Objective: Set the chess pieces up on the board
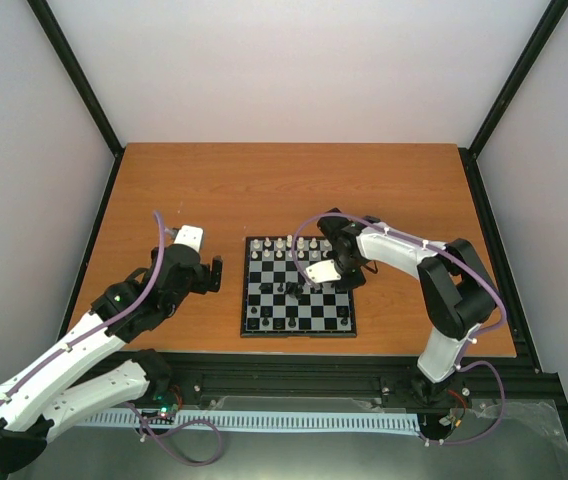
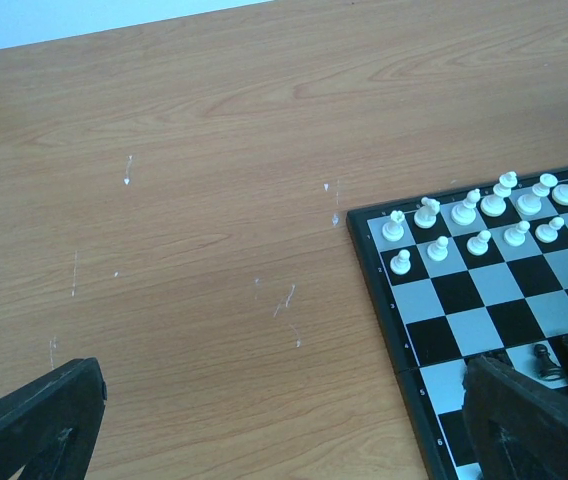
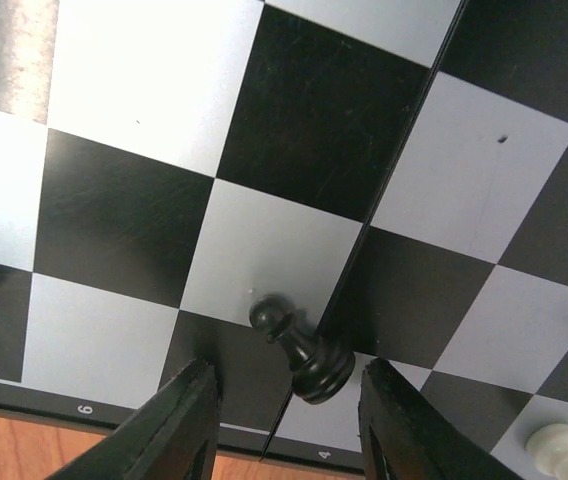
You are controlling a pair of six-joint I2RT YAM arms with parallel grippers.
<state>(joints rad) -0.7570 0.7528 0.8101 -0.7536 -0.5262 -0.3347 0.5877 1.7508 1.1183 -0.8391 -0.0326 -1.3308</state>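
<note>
While right gripper (image 3: 286, 425) sits over the board (image 3: 304, 130), jaws apart, black pawn (image 3: 304, 358) between them, gap either side, left gripper (image 2: 284, 430) wide open, empty, beside the board.

White arms (image 1: 64, 365), black joints (image 1: 454, 290), purple cables (image 1: 159, 245)

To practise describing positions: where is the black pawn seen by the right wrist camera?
In the right wrist view, the black pawn sits by the centre fold of the board, near its numbered edge, between the open fingers of the right gripper.
</note>
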